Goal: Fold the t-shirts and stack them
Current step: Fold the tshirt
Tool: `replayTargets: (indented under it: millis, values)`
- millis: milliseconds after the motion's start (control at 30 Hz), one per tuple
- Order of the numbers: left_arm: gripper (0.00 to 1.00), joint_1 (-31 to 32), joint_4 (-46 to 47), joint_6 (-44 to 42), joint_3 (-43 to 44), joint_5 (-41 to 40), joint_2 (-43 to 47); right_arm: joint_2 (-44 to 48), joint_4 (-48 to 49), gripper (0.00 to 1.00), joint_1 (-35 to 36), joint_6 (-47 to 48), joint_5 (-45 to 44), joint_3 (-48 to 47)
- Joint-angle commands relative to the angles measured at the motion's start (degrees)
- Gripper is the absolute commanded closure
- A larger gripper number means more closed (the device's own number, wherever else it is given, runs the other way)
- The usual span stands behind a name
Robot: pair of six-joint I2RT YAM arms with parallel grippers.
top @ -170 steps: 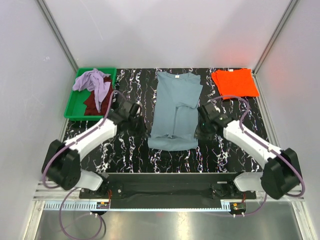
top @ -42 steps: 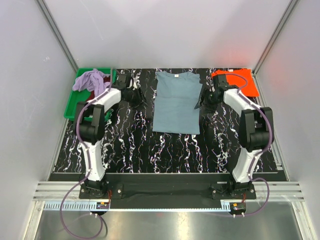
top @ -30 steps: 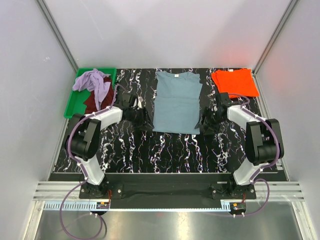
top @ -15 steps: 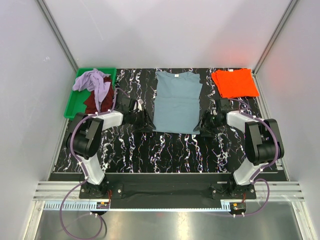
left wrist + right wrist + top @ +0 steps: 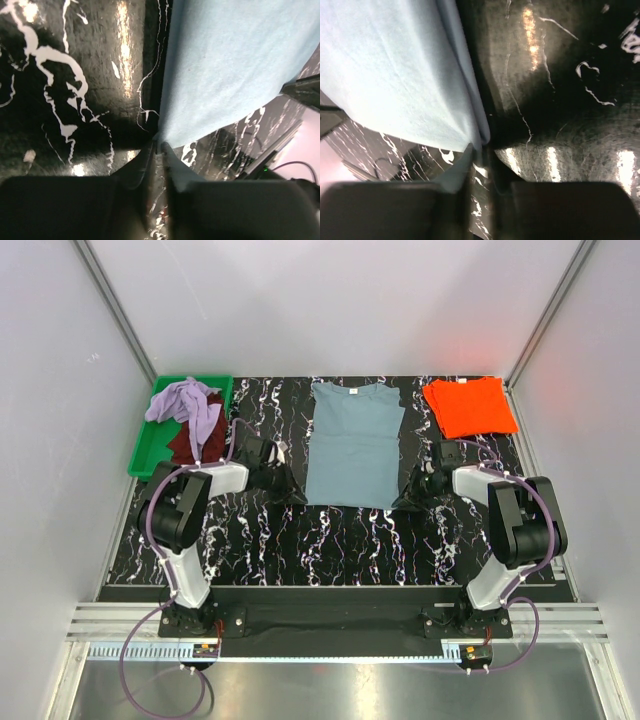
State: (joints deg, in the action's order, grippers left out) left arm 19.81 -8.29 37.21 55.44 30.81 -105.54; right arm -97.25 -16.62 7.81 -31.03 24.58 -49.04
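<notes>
Blue-grey t-shirt (image 5: 354,445) lies flat mid-surface (image 5: 330,540); left gripper (image 5: 159,150) and right gripper (image 5: 481,150) each pinch one near corner.

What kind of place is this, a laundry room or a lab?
Probably a robot lab test cell: white panel walls box in a black marbled table, a left arm and right arm are bolted at its near edge, and a blue-grey t-shirt lies spread between them.

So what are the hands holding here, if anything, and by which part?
Both pinch the blue-grey shirt by its near corners: the left hand the left corner, the right hand the right corner.
</notes>
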Motion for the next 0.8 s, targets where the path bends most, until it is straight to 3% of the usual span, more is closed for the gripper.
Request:
replayTargets:
  millis: [0,67,367,767]
  values:
    - [0.94,0.23,2.14,0.05,-0.51,1.35,-0.64,-0.57,-0.52,0.90,0.01,1.49,-2.78,0.87]
    - [1.00,0.31,2.41,0.93,-0.95,2.41,0.93,-0.48,-1.30,1.00,0.01,1.84,-1.64,0.96]
    - [1.00,2.85,-1.64,4.00,-10.25,1.98,11.22,10.22,-7.28,1.00,1.24,0.97,-0.59,9.82]
    - [1.00,7.61,-4.70,9.02,-24.15,-2.68,26.95,24.81,-17.74,1.00,7.91,-5.27,-3.48,13.44]
